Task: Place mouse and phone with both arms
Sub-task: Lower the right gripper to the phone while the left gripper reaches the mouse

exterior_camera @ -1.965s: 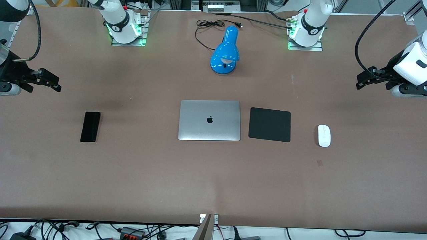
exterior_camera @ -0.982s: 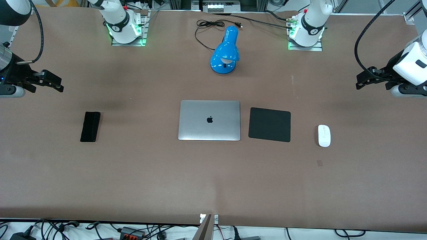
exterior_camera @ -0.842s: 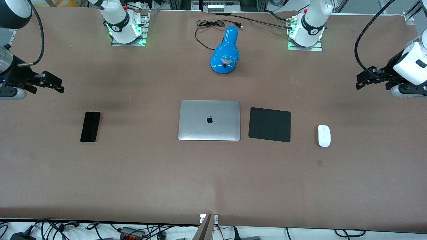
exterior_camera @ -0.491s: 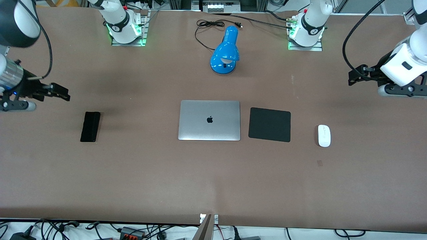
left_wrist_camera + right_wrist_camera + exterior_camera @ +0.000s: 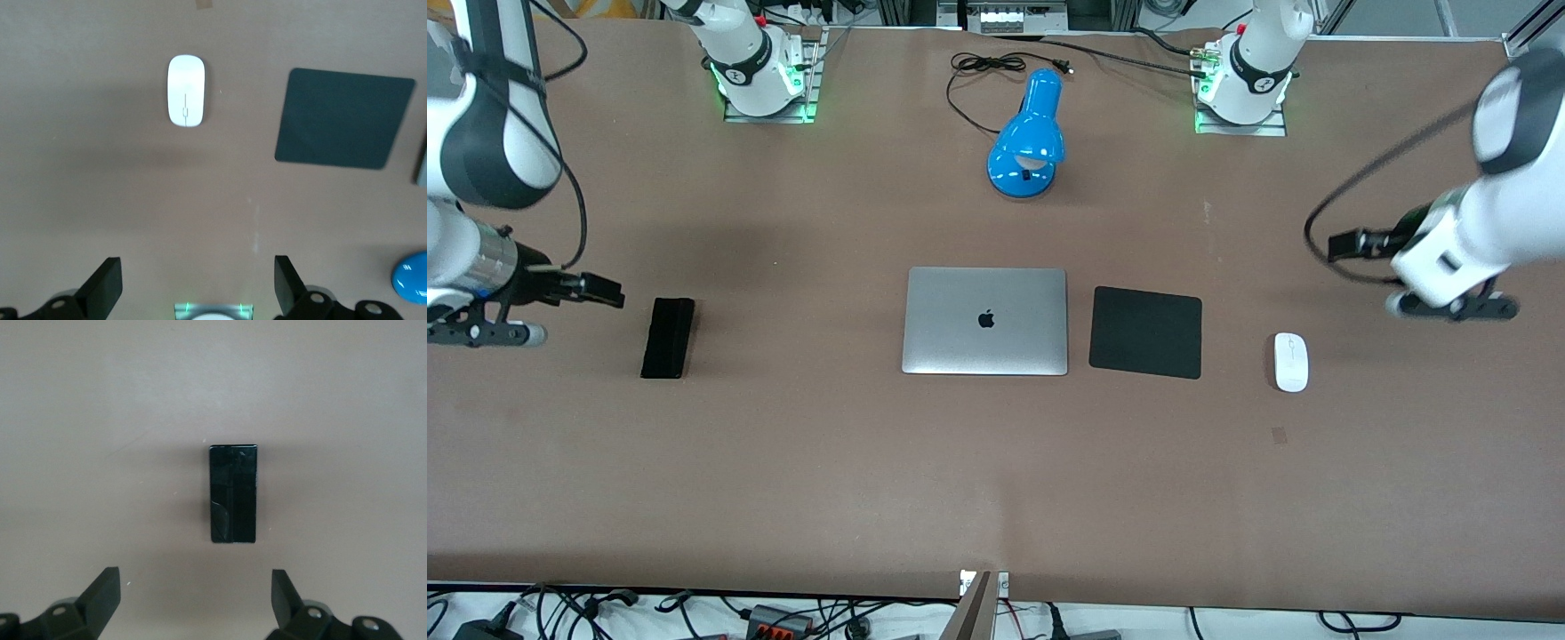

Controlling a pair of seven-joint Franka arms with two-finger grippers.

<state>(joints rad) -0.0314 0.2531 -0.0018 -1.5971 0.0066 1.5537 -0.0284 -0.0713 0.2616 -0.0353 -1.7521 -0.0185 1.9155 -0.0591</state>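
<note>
Nothing grasped yet; both pickups and placements left. Left end effector (image 5: 193, 293) spread wide and empty, hovering over bare bench (image 5: 996, 480), mouse (image 5: 185, 90) lying untouched just ahead of its fingertips. Right end effector (image 5: 193, 603) likewise released, phone (image 5: 233, 493) flat below, centred ahead of its fingers.

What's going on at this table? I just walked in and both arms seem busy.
Neither arm holds anything yet. The right gripper, open, hangs over the table beside the phone. The left gripper, also open, is over the table near the mouse. Phone and mouse lie flat toward their arms' ends, with a closed laptop and black pad between.
</note>
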